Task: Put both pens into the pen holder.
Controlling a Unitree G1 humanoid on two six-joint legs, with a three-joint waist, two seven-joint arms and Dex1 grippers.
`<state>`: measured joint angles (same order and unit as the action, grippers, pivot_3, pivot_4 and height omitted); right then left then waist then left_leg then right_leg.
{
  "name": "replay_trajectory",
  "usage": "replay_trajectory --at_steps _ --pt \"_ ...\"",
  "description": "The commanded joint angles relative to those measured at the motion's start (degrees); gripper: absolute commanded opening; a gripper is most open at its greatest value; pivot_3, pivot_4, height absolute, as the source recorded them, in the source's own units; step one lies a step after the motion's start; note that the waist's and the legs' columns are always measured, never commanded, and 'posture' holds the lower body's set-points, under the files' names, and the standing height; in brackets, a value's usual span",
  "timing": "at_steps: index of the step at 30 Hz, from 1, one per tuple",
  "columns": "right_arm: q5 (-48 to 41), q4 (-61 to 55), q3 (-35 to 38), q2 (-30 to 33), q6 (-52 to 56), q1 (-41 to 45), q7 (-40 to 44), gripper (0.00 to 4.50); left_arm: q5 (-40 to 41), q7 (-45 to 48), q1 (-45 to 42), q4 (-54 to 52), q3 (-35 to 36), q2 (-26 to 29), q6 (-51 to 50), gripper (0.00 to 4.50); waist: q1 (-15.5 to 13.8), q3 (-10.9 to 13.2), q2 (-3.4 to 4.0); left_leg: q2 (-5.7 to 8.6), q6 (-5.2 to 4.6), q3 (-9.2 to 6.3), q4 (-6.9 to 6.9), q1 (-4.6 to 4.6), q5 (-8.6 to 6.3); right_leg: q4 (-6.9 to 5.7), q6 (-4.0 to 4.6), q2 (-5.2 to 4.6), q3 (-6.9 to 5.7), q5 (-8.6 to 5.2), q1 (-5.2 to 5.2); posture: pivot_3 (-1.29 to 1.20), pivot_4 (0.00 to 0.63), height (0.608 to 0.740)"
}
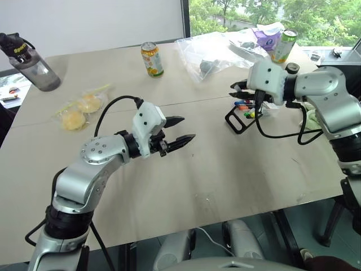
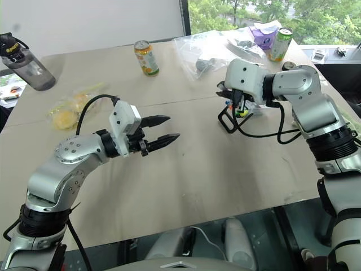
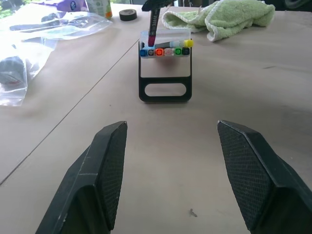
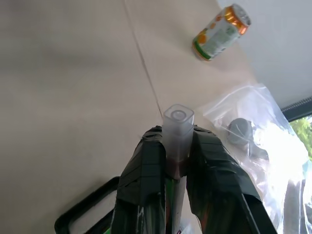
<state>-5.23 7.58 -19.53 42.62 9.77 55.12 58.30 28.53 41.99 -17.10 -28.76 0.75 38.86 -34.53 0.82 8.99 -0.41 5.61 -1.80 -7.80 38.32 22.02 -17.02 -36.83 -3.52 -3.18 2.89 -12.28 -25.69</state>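
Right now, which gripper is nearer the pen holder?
Right. The right gripper is right above the pen holder, clamping the pink pen. The left gripper hovers open over bare table, well short of it.

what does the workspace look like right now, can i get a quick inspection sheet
surface: tan table, seam lines across it
job's things: pink pen held upright over the black pen holder, which already has coloured pen ends in it
clutter: two drink cans, water bottle, clear plastic bag, bagged yellow items, green towel, tape roll
grippers: left gripper open, empty; right gripper shut on the pink pen
cables: black cable on left arm, another looping from right wrist
surroundings: window with trees
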Motion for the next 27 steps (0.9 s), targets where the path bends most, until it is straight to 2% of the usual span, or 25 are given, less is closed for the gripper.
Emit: replay_trajectory --at_steps 1,19,20,21,23,25,27 --pt "2.40 -0.59 1.52 0.03 -2.81 2.78 1.82 0.14 0.93 -0.86 0.25 -3.22 2.34 0.42 -0.15 3.00 -0.04 0.00 0.00 0.00 0.00 0.00 0.00 0.00 0.00 0.00 0.00 0.00 0.00 0.00 0.00 0.00 0.150 0.739" --pt "11.78 -1.42 0.77 -0.20 -7.72 2.63 6.88 0.14 1.87 -0.52 -1.65 -2.02 1.79 -1.37 0.50 3.00 -0.04 0.00 0.00 0.00 0.00 -0.02 0.04 -0.02 0.00 -0.03 0.00 0.00 -0.03 0.00 0.03 0.00 0.150 0.739" --pt "12.09 -1.03 0.81 -0.35 -7.85 2.69 6.76 0.94 1.84 -0.48 -1.70 -1.93 1.74 -1.44 0.58 3.06 -0.04 0.00 0.00 0.00 0.00 -0.02 0.04 -0.02 0.00 -0.03 0.00 0.00 -0.03 0.00 0.03 0.00 0.150 0.739" --pt "12.35 -0.65 0.95 -0.64 -7.92 2.78 6.40 1.15 1.86 -0.45 -1.66 -1.94 1.75 -1.51 0.61 3.06 -0.03 0.00 0.00 0.00 0.00 -0.02 0.04 -0.02 0.00 -0.03 0.00 0.00 -0.03 0.00 0.03 0.00 0.150 0.739" --pt "12.77 0.09 1.26 -1.30 -7.98 2.98 5.67 1.88 1.92 -0.38 -1.54 -2.05 1.80 -1.64 0.61 3.06 0.03 0.00 0.00 0.00 0.00 -0.01 0.04 -0.02 0.00 -0.04 0.00 0.01 -0.02 0.00 0.03 0.00 0.150 0.739" --pt "13.29 1.10 1.56 -1.99 -8.30 3.09 4.73 2.76 1.91 -0.34 -1.49 -2.05 1.81 -1.77 0.60 3.06 0.07 0.00 0.00 0.00 0.00 -0.01 0.04 -0.03 0.00 -0.05 0.01 0.01 -0.01 0.00 0.03 0.00 0.150 0.739" --pt "13.84 1.83 1.82 -2.40 -8.70 2.99 4.04 3.86 1.96 -0.34 -1.38 -2.12 1.90 -1.82 0.54 3.06 0.05 0.00 0.00 0.00 0.00 -0.01 0.05 -0.03 0.00 -0.07 0.01 0.01 -0.02 0.00 0.03 0.00 0.150 0.739"
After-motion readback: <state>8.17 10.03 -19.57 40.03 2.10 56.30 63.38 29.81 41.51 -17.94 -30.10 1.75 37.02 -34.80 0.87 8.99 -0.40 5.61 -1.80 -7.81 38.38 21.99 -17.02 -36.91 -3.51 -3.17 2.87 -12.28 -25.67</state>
